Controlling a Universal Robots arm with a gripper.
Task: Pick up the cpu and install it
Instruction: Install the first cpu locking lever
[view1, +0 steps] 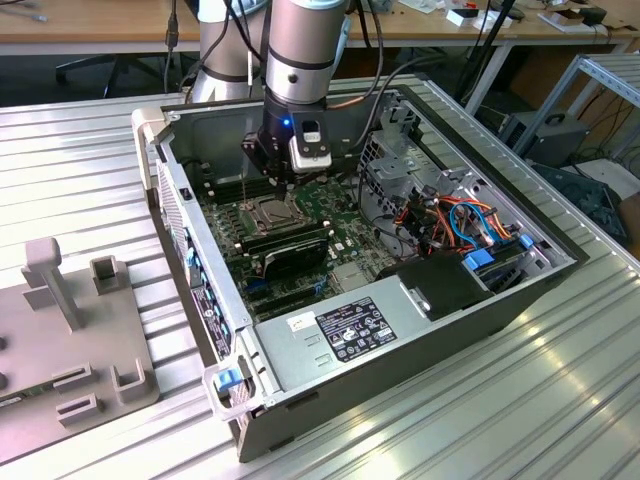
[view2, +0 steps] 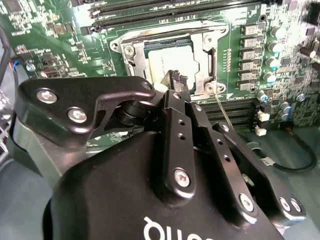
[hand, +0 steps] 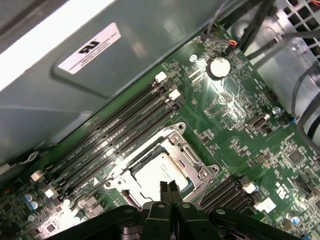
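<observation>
While the pincer (hand: 169, 189) overhangs the cpu (hand: 158, 173), a ribbed table (view1: 560, 400) bears the case (view1: 400, 392).

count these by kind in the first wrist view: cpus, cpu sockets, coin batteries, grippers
cpu: 1, lying in the socket
cpu socket: 1
coin battery: 1
gripper: 1, over the cpu
total: 4
</observation>
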